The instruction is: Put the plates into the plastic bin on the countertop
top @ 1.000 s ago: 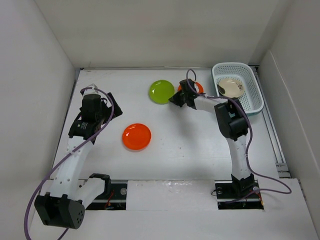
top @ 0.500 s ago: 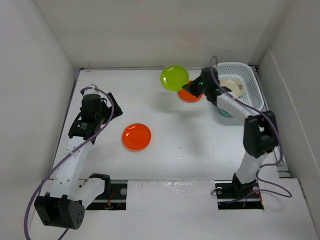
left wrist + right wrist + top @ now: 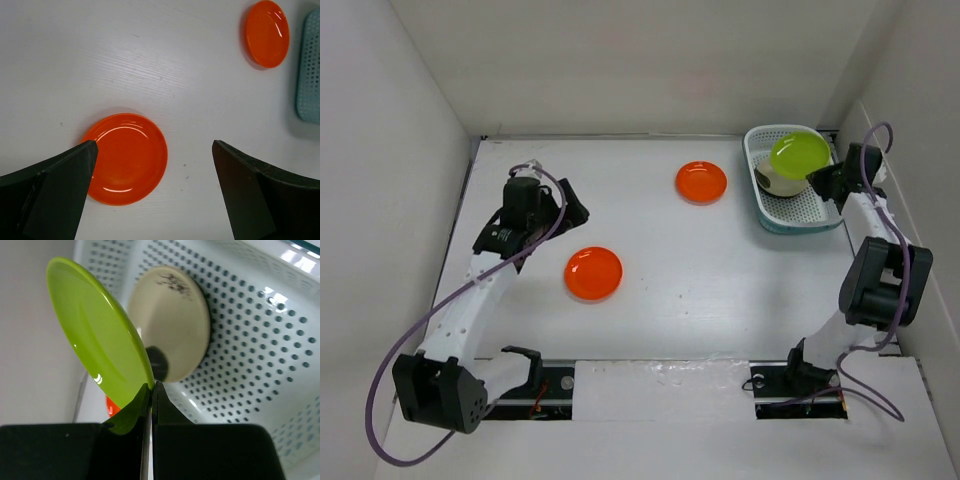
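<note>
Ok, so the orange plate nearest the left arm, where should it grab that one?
By its rim. The orange plate lies flat on the countertop and is shallow, so only the raised edge offers a pinch. The left gripper, open above it, should probably descend from above, one of its fingers inside the lip and one outside.

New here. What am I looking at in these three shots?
Two robot arms are bolted to a white table. The wide shot looks down from above; the other two come from wrist cameras. The right hand pinches a green plate by its rim, tilted over the bin, where a cream plate already sits. The left hand is open above one orange plate; a second orange plate lies nearer the bin.
</note>
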`<state>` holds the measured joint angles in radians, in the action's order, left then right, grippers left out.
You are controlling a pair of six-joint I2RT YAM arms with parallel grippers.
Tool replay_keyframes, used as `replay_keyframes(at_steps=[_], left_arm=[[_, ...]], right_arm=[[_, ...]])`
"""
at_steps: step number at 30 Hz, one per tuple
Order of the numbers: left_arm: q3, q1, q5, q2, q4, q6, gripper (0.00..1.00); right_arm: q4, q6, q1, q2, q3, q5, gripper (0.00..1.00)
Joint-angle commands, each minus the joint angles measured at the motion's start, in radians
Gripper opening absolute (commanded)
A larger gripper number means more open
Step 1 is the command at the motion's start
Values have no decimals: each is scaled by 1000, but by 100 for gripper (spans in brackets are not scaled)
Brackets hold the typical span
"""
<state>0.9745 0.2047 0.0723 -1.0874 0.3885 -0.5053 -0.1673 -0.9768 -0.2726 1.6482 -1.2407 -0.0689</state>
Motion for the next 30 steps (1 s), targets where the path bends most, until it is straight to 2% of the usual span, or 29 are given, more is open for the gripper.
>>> replay_keyframes(at_steps=[1,5,6,7,8,9,10,11,12,15,17,19,21,22,23,25,27,29,30], left_arm=[[75,19,82,-84,-100,-58,100],[142,45,145,-230,-140,-84,100],[191,73,124,-259,-140,-93,100],[223,105,95,-288,-140,-93,100],[257,137,54,-348,-120,-93,100],[291,192,41,-374,-109,-93,100],[344,212,41,-415,-109,-93,100],[363,231,41,-416,-125,-105,100],[380,245,31,-454,-125,-105,100],[469,256,50,-534,-125,-118,100],[535,265,50,-562,-91,-118,100],[535,265,-3,-562,-79,-118,100],[544,265,-55,-537,-48,-140,100],[556,248,-109,-525,-1,-141,100],[567,219,-127,-525,21,-151,100],[567,181,-138,-496,47,-151,100],[546,105,-151,-464,69,-119,100],[537,47,-141,-433,105,-105,100],[527,-15,-141,-416,105,-89,100]], right_arm=[[26,41,-13,59,-35,-69,0],[26,50,-33,150,-83,-89,0],[43,50,-42,159,-83,-89,9],[52,50,-42,169,-83,-89,25],[52,61,-42,170,-92,-107,44],[52,61,-42,170,-92,-120,57],[52,70,-42,130,-82,-111,82],[72,70,-33,104,-66,-111,87],[83,70,-33,76,-51,-102,100],[92,81,-4,-35,-6,-100,100],[92,111,67,-89,18,-126,100],[78,183,142,-160,32,-141,100],[90,249,272,-191,67,-198,100],[91,318,318,-191,67,-238,100],[91,348,416,-191,82,-309,100],[101,424,517,-148,101,-367,100],[121,443,652,-108,115,-405,100],[170,429,735,-26,126,-405,99],[189,429,810,4,126,-414,99]])
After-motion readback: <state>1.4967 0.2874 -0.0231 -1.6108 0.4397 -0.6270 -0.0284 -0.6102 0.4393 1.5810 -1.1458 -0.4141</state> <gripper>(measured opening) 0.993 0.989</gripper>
